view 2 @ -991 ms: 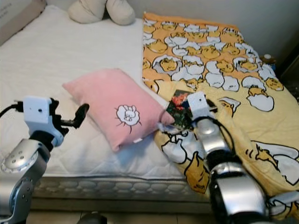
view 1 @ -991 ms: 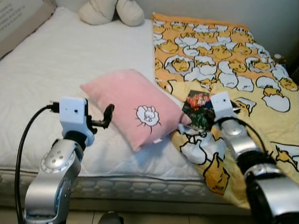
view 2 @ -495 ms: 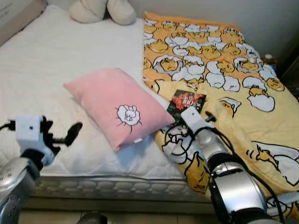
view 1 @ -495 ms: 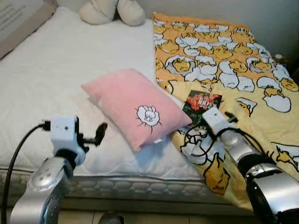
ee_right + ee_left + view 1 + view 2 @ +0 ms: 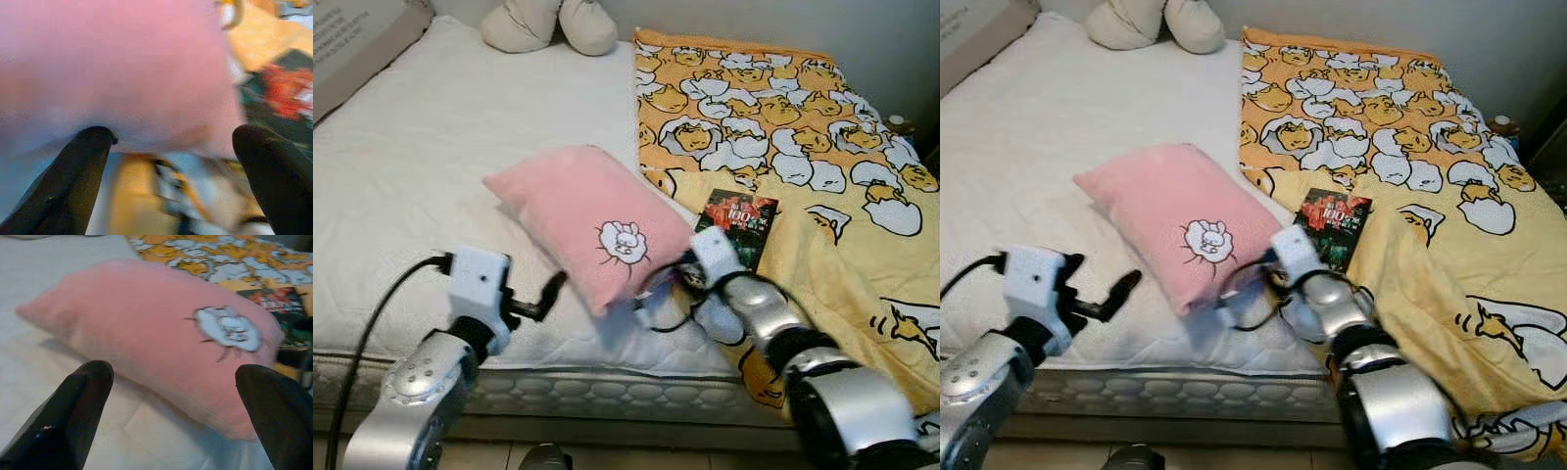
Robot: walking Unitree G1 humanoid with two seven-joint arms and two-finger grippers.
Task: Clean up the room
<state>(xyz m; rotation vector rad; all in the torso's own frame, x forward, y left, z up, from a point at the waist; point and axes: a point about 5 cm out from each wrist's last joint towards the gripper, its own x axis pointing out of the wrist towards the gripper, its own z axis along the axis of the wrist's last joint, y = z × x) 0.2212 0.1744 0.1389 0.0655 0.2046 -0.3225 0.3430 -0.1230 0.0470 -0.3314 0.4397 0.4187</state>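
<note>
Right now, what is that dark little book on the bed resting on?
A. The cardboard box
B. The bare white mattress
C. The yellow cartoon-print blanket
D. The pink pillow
C. The book lies flat on the yellow blanket, just beside the pink pillow, not on top of it.

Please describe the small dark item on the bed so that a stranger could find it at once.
On the bed, find the yellow blanket with egg cartoons covering the right half. At its near left edge, beside the pink pillow, lies a flat booklet. Its dark cover with red print is what separates it from the pale bedding around it.
</note>
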